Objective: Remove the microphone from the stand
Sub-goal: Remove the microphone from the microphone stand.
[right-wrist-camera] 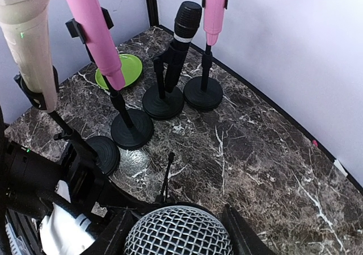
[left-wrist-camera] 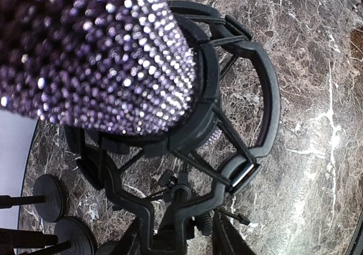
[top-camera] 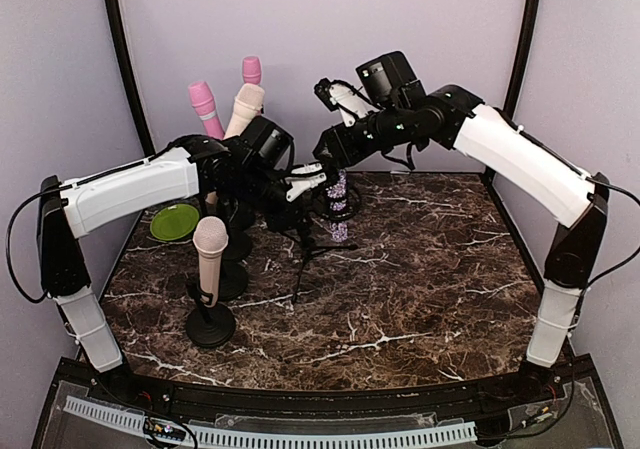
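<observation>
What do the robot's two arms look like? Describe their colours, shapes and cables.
Both the left arm and right arm have long white shells linked by black joints. A thin black cable loops beside the left arm's lower part, and another beside the right. A black camera box sits on the right wrist.

My left arm (top-camera: 130,189) reaches in from the left with its long white link low and nearly level. The wrist is turned inward, bringing the left gripper (top-camera: 303,183) to the middle of the scene, though I can't make out how its jaws stand. My right arm (top-camera: 520,154) rides higher, arching over from the right and bending down at the wrist to meet the left almost tip to tip. The right gripper (right-wrist-camera: 177,235) has its dark fingers (right-wrist-camera: 116,233) closed on either side of the microphone (left-wrist-camera: 102,56) head.
</observation>
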You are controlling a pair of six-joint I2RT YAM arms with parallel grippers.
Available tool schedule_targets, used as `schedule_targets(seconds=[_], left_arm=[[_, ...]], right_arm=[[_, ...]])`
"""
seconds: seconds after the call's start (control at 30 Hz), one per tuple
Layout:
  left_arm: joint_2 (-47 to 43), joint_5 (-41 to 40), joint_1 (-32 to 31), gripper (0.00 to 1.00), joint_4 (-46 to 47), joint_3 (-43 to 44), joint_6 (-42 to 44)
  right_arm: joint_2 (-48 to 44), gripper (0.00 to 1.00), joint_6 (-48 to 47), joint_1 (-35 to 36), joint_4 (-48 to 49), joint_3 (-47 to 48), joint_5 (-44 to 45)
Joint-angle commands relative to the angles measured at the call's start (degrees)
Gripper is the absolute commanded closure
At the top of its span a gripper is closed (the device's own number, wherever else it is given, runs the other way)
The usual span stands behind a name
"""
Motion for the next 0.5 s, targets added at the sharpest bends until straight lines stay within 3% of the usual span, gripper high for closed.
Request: schedule_targets(seconds=[0.0,0.17,0.33,0.47], left_arm=[[2.5,-1.1,-0.9,1.0,-2.3,-0.9,2.2],[2.8,-2.6,-0.9,1.0,-1.9,-1.9,2.3],[3.1,-3.4,-0.9,1.0,-2.2,-2.1,2.4],[2.9,-3.3,-0.8,1.0,-2.0,-2.0,2.5]], right_arm=[[-3.0,0.66,10.0,2.7,13.9,4.3,3.6],[-11.3,0.66,14.7,-0.5,22.0,-3.4,3.6],[-15.4,0.65,8.1,-0.6,26.8,-7.9,-12.0],[-17.5,0.64,3.3,-0.6,25.7,-9.3,-11.8]])
